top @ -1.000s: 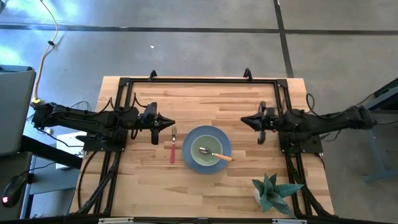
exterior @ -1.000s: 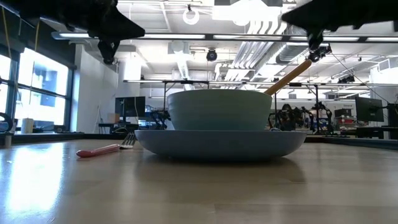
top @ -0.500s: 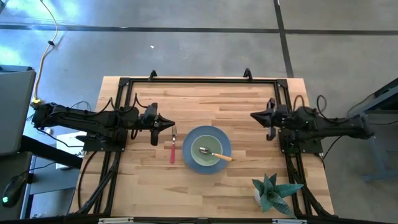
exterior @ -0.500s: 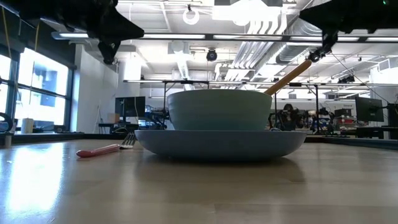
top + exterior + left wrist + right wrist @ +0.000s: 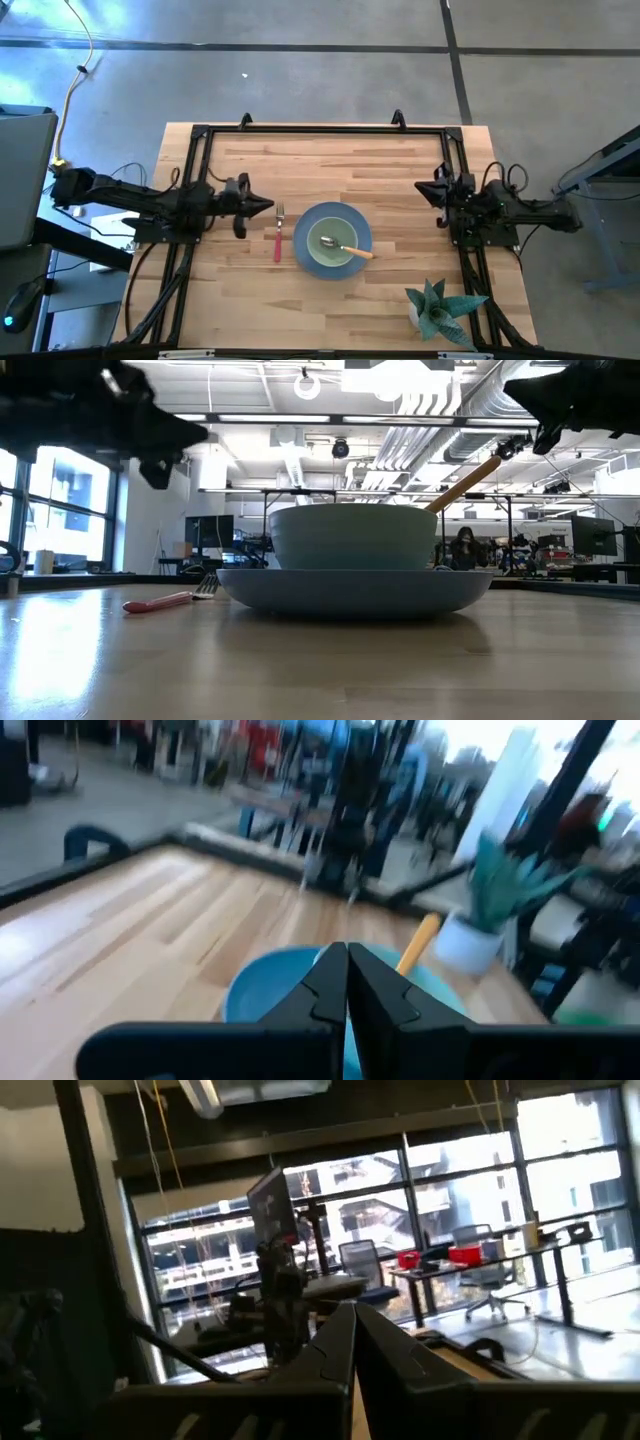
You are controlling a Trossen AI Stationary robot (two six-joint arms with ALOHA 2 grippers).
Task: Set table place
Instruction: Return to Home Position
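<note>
Wood planks form the desk (image 5: 330,160), and the place setting sits a little nearer than its middle. A blue-grey plate (image 5: 332,209) lies flat there with a pale green bowl (image 5: 318,259) standing on it. A spoon (image 5: 358,252) rests in the bowl, its metal end inside and its orange handle leaning out over the right rim. Just left of the plate, apart from it, a fork (image 5: 278,242) lies on the desk with its red handle toward the near side and its tines pointing far. A spiky green plant (image 5: 440,308) in a pale pot stands at the near right corner.

On the left, the left gripper (image 5: 268,205) hangs above the desk, pointing right, its tip close to the fork's tines but lifted clear of them. Its fingers (image 5: 322,988) are pressed together to a narrow point and carry nothing. At the right edge of the desk, the right gripper (image 5: 420,187) points left, raised and well apart from the plate. Its fingers (image 5: 335,1342) also meet at the tip, with nothing between them.
</note>
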